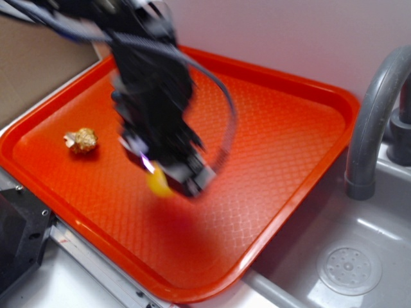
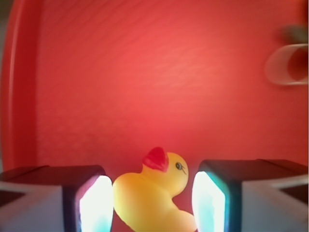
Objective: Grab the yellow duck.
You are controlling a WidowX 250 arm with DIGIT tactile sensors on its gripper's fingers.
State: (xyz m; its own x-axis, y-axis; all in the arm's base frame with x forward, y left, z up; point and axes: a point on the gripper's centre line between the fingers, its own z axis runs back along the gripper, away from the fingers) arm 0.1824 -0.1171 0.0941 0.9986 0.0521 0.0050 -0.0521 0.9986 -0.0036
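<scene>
Duck [image 2: 153, 198] sits low centre of the wrist view, between the gripper [image 2: 152, 203] pads; the left pad touches or nearly touches it, so does the right. The jaws are clamped on it. Exterior view: it's held above the tray [image 1: 289, 122], just left of centre. Looks light, hollow, glossy, so likely slippery. You'd best squeeze the fat body, not the head.

Between your gripper's [image 2: 152, 203] pads: yellow duck [image 2: 152, 198], glossy smooth rubber; beneath it, orange tray [image 1: 282, 122], textured plastic.

No readable text, label, brand, number or sign anywhere in either view.
</scene>
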